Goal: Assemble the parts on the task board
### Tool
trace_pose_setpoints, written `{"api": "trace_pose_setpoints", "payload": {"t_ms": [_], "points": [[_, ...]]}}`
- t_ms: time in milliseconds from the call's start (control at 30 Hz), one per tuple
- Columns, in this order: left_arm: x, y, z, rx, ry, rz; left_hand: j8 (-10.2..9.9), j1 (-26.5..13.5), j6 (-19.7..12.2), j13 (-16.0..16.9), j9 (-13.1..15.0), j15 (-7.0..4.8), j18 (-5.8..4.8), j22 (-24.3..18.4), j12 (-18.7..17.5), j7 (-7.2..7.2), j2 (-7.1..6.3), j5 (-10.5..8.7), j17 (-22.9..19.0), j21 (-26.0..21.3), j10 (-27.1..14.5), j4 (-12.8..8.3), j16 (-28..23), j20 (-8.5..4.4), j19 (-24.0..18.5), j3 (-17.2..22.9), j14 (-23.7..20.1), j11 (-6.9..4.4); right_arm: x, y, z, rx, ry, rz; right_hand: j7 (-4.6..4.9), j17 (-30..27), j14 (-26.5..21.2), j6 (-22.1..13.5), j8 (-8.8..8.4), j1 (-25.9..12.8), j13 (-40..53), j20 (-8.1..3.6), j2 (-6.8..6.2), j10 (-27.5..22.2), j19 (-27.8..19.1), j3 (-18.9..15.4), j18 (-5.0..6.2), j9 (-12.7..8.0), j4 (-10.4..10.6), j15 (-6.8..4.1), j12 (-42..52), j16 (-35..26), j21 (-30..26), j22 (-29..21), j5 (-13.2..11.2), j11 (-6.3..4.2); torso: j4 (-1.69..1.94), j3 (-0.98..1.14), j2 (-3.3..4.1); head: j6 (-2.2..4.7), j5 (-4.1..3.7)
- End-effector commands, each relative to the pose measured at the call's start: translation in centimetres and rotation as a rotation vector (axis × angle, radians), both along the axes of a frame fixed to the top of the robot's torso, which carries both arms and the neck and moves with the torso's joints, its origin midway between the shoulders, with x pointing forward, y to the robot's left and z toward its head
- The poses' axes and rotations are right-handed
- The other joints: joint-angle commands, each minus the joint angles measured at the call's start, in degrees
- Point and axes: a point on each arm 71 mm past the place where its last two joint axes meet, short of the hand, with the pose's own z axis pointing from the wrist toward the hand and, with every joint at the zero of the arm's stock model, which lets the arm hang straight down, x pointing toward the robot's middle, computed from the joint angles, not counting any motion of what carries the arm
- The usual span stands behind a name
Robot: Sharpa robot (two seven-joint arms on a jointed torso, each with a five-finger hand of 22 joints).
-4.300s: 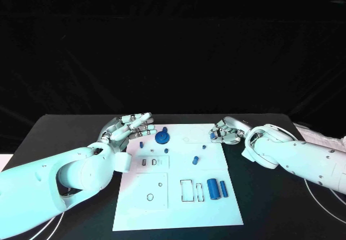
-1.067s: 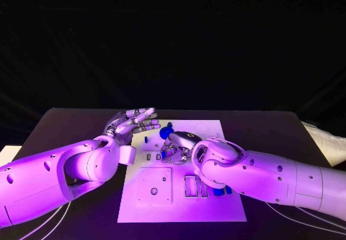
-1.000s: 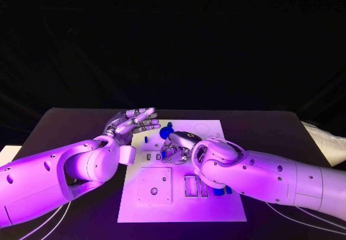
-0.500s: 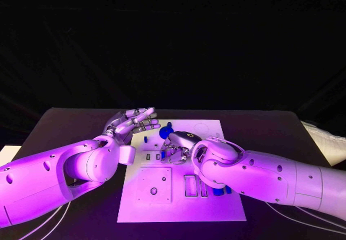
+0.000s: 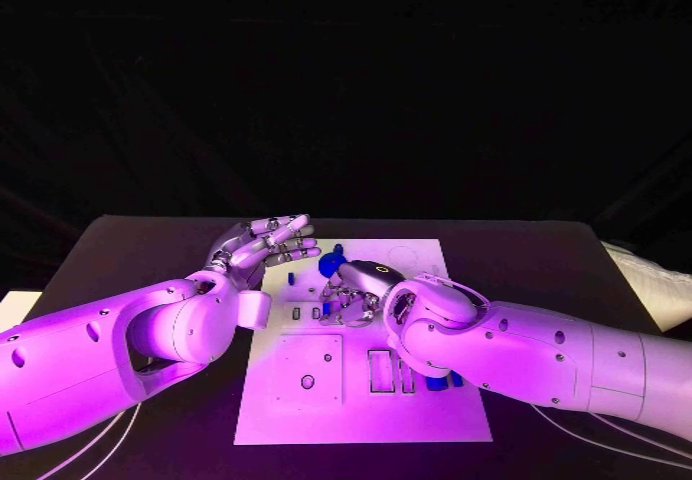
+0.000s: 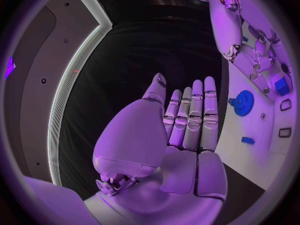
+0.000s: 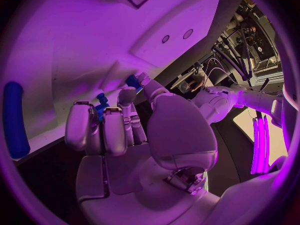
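The right hand (image 5: 351, 300) is curled over the board's (image 5: 361, 415) middle, pinching a small blue part (image 7: 100, 105) against it. Best to seat that part square before releasing. The left hand (image 5: 265, 245) hovers empty, fingers straight, beside the gear (image 5: 329, 264).

Matt black table (image 5: 144, 240); smooth white task board (image 5: 418, 420); glossy arms (image 5: 87, 350)

My two arms are big, smooth and rounded — white shells with small round screw dots. Thin pale cables hang under them. My left hand (image 5: 264, 245) and right hand (image 5: 351, 297) are silver metal — jointed, with little screws.
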Motion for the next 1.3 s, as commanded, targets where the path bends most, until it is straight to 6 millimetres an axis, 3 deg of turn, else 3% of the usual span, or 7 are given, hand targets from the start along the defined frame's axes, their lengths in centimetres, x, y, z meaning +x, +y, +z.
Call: {"api": "trace_pose_setpoints", "payload": {"t_ms": [33, 567, 700, 767, 967, 1067, 1300], "points": [[0.0, -0.2, 0.1, -0.014, -0.006, -0.019, -0.18, 0.28, -0.07, -0.07, -0.06, -0.1, 0.56, -0.08, -0.19, 0.37, 0.21, -0.04, 0.09, -0.35, -0.05, -0.27, -0.22, 0.04, -0.04, 0.07, 0.1, 0.03, -0.2, 0.0, 0.4, 0.044, -0.034, -0.005, 0.09, -0.09, 2.31, -0.62, -0.13, -0.39, -0.16, 0.06, -0.44, -0.49, -0.35, -0.94, 0.3, -0.04, 0.21, 0.28, -0.34, -0.4, -0.3, -0.09, 0.58, -0.06, 0.03, -0.02, -0.03, -0.05, 0.01], [0.3, 0.2, -0.6, 0.103, 0.037, -0.065, 0.26, -1.77, 0.95, 0.88, 0.13, -4.17, 0.62, 5.88, 1.53, -0.68, 0.99, 0.05, 8.91, 10.55, 5.26, -1.18, 11.55, -4.09, 12.22, -1.36, 14.16, -2.43, -2.3, -3.6, 3.6, 0.234, -0.087, 0.152, 0.5, -0.74, 2.15, -2.64, 0.14, 1.51, -1.0, 0.41, -0.13, -1.55, -0.6, -8.42, 0.42, -0.1, 2.4, 0.63, -0.27, -1.14, -0.83, -0.76, 2.62, 0.33, -0.06, 0.08, -0.24, -0.08, 0.34], [0.6, 0.3, -1.3, 0.279, 0.085, -0.173, 1.46, -1.58, 3.08, 4.26, 0.52, -6.98, -0.14, 16.17, 6.86, -2.58, 4.07, 0.26, 36.14, 23.4, 12.96, -0.12, 42.4, -7.15, 18.27, 0.38, 21.72, -5.46, -1.8, -7.1, 5.5, 0.362, 0.005, 0.137, 0.47, -8.65, -0.27, -2.11, 0.54, 6.79, -2.76, 0.24, 3.52, -2.58, -5.49, -6.44, 2.0, 0.0, 0.56, 0.41, -2.17, -7.03, -5.0, -8.86, -1.48, 0.13, -0.36, 0.23, -0.87, -0.38, 0.34], [0.9, 0.2, -1.3, 0.398, 0.082, -0.245, 2.58, -1.89, 3.72, 8.4, 0.87, -7.88, -2.07, 31.92, 12.38, -3.34, 3.58, 0.46, 54.13, 37.75, 15.39, -0.01, 60.89, -8.29, 20.94, 0.51, 23.22, -6.89, -1.4, -8.8, 6.3, 0.445, 0.054, 0.1, 0.69, -14.38, -2.18, -2.28, 0.47, 8.52, -5.23, 0.23, 4.59, -3.85, -8.67, -5.55, 2.95, -0.06, -0.32, 0.49, -5.15, -11.92, -8.31, -14.31, -2.68, 0.27, -0.55, 0.33, -1.13, -0.34, 0.39], [1.8, 0.2, -1.0, 0.828, 0.068, -0.383, 6.86, -8.05, 6.26, 26.24, 2.8, -9.46, -5.39, 57.42, 32.68, -5.61, -0.05, -0.26, 75.06, 58.91, 16.89, 3.95, 80.75, -9.45, 24.09, -5.14, 26.08, -8.15, 0.0, -13.2, 7.9, 0.635, 0.165, -0.012, 1.77, -38.71, -10.86, -3.23, 0.06, 10.52, -16.59, 0.99, 6.36, -7.93, -19.39, -1.68, 5.76, -0.16, -2.43, 1.49, -19.71, -39.7, -26.35, -35.78, -2.76, 1.68, -1.08, 0.7, -2.01, -0.78, 0.84], [2.3, 0.1, -0.7, 1.016, 0.084, -0.416, 9.95, -8.11, 5.94, 43.75, 5.04, -9.62, -6.35, 65.31, 49.38, -6.6, 0.53, 0.12, 76.47, 65.06, 16.29, 5.31, 81.98, -10.3, 25.29, -5.85, 26.41, -8.5, 0.6, -14.9, 8.2, 0.69, 0.19, -0.043, 2.98, -44.67, -19.04, -2.61, 0.11, 10.85, -25.43, 2.45, 6.61, -9.05, -24.93, 2.81, 5.28, -0.12, -3.19, 3.9, -30.08, -52.07, -34.85, -40.52, -2.73, 3.04, -1.25, 0.91, -2.38, -0.89, 1.23], [3.4, -0.7, -0.2, 1.317, 0.104, -0.452, 15.55, -10.31, 3.17, 55.16, 9.28, -10.09, -7.27, 70.63, 59.75, -6.77, 2.33, 0.0, 76.47, 68.78, 16.95, 9.48, 81.98, -9.69, 26.15, -7.17, 26.41, -8.77, 1.7, -17.0, 8.3, 0.763, 0.223, -0.07, 3.6, -54.78, -15.18, -0.93, 0.06, 8.31, -39.17, 4.23, 4.24, -2.91, -21.66, 8.19, 5.73, -0.09, -4.21, 5.04, -41.28, -65.12, -43.71, -47.03, -2.58, 3.57, -1.42, 1.25, -2.85, -1.31, 1.51]]}}
